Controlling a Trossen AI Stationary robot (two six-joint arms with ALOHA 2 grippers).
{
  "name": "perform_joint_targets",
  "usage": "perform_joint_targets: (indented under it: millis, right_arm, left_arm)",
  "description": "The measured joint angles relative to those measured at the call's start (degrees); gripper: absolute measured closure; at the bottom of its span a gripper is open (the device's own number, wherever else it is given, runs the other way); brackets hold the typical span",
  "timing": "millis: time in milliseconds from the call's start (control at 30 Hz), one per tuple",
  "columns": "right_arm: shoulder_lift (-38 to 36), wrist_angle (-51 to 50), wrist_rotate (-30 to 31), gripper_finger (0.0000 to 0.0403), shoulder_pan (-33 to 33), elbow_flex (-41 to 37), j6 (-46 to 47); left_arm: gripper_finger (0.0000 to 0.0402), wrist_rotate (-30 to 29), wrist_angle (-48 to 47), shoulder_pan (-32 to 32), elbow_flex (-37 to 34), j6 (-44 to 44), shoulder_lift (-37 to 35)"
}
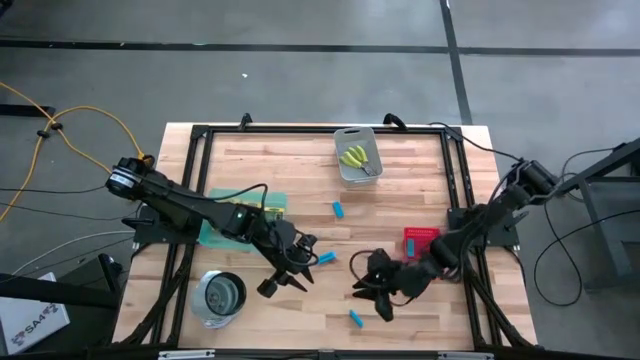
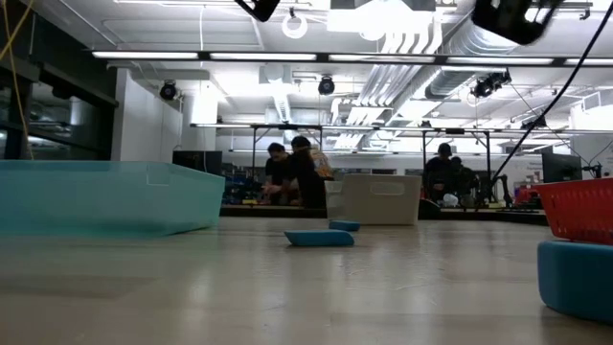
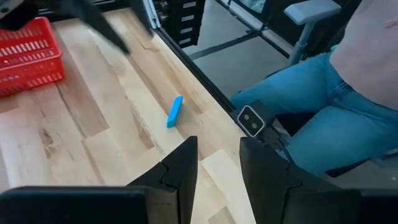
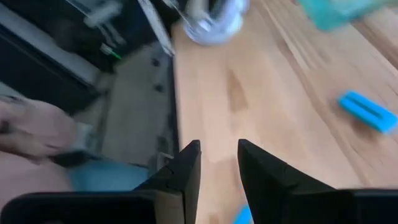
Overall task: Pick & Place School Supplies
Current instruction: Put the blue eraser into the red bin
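My left gripper (image 1: pixel 285 284) hovers open and empty over the table's near middle, as its wrist view (image 3: pixel 217 162) shows. My right gripper (image 1: pixel 372 300) is open and empty just to its right, also seen in its wrist view (image 4: pixel 219 165). Light-blue blocks lie flat on the wood: one (image 1: pixel 339 209) at mid-table, one (image 1: pixel 326 258) between the grippers, and one (image 1: pixel 355 318) near the front edge, ahead of my left fingers (image 3: pixel 175 111). Yellow-green-handled tools (image 1: pixel 354 156) lie in the grey bin (image 1: pixel 344 172). I cannot make out any crayon boxes.
A red tray (image 1: pixel 420 240) stands right of centre, close to my right arm. A round metal cup (image 1: pixel 220 295) stands near the front left. A green bin stands under my left arm. A seated person in blue trousers (image 3: pixel 323 118) is beyond the table's near edge.
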Motion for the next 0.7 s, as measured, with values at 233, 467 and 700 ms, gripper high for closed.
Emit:
perform_joint_targets:
  millis: [233, 467, 700]
  right_arm:
    - [5.4, -10.7, 1.6, 0.0305, 2.5, 4.0, 8.1]
    - [8.8, -15.6, 2.2, 0.0305, 4.6, 8.8, 9.5]
    - [10.1, -21.6, 4.9, 0.0305, 5.8, 14.3, 9.7]
  left_arm:
    - [0.0287, -0.4, -0.2, -1.6, 0.0, -1.2, 0.0]
    - [0.0287, -0.4, -0.2, -3.3, 0.0, -1.3, 0.0]
    - [0.0287, -3.6, -0.4, -4.9, 0.0, -2.3, 0.0]
